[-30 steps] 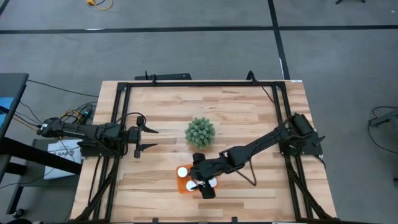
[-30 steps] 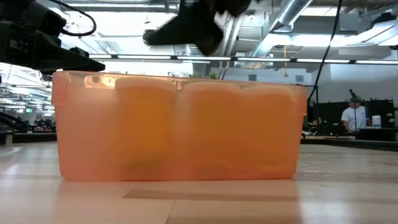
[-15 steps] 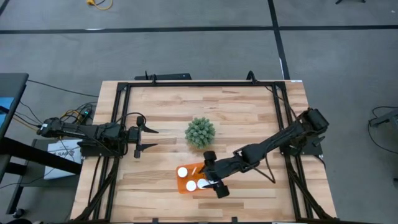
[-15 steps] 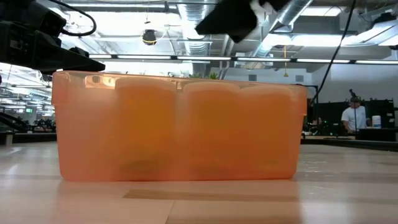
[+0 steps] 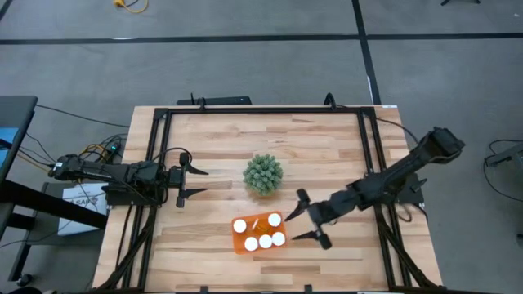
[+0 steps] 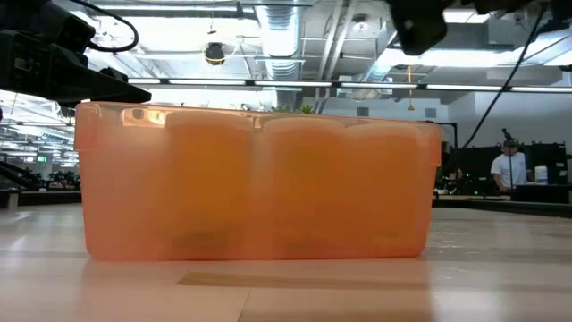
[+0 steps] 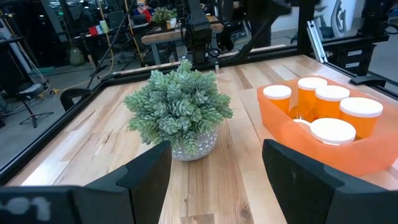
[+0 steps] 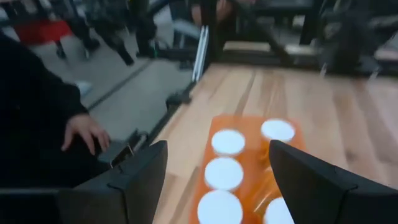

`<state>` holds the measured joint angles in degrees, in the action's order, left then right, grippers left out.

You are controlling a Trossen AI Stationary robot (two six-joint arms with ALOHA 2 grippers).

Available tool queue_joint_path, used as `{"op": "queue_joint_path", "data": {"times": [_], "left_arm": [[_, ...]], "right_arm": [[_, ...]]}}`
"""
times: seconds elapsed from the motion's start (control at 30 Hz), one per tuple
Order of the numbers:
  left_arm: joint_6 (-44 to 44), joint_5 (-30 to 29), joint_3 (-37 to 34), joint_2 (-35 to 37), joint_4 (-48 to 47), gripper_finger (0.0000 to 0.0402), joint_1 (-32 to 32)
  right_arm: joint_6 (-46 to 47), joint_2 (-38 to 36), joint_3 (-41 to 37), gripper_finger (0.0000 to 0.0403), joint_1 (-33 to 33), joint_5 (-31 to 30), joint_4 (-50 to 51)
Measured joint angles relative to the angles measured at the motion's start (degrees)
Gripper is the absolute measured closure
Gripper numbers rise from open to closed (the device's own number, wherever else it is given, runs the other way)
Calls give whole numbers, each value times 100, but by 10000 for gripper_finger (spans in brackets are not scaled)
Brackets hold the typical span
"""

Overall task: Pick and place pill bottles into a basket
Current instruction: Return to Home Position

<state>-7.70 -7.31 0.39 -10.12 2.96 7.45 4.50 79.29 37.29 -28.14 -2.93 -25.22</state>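
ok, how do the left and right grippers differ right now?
The left gripper sits by the table's left edge, far from the basket; the right gripper hangs just beside the basket's right end. The left one faces the plant, the right one the basket. Both are open and empty.

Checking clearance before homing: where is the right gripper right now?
In the high view, the right gripper hangs open and empty just off the right edge of the basket, with the plant farther up and to the left.

Bright-orange translucent basket, white-capped orange pill bottles, green spiky plant, pale wood-grain table
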Motion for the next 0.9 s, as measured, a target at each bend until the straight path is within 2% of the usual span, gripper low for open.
{"op": "queue_joint_path", "data": {"times": [0.3,0.57,0.9], "left_arm": [[13,0,0,0,0,159,1],[26,0,1,-1,0,159,-1],[0,0,-1,-1,0,159,1]], "right_arm": [[-442,-1240,-1071,127,-237,-3,-884],[-786,-1855,-1781,127,-283,-16,-1434],[-780,-2571,-2749,127,-210,-17,-2530]]}}
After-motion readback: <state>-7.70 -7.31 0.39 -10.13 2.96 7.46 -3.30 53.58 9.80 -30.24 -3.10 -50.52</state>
